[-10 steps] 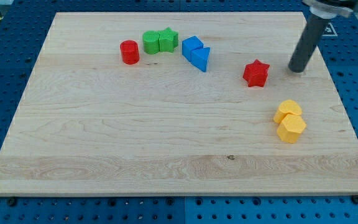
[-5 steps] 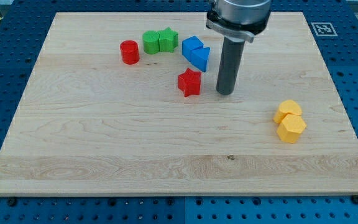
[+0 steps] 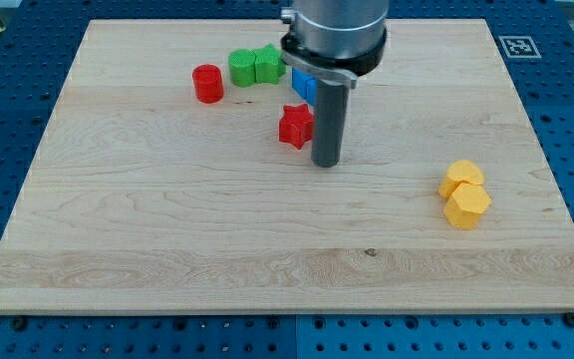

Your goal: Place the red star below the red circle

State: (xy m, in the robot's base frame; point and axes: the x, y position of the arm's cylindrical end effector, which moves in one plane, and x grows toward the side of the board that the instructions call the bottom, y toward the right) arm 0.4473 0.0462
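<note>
The red star (image 3: pixel 295 126) sits near the middle of the board toward the view's top, well to the right of the red circle (image 3: pixel 207 84) and a little lower than it. My tip (image 3: pixel 326 162) rests on the wood just beside the star, at its lower right; I have no jaws to spread or close, only the bare rod, and I cannot tell whether it quite touches the star. To do this well I judge I should push leftward, keeping contact low on the star's right side so it does not spin off or slide up into the blue blocks (image 3: pixel 304 85) just above it, partly hidden behind the rod. I should stop once it lies straight under the circle.
</note>
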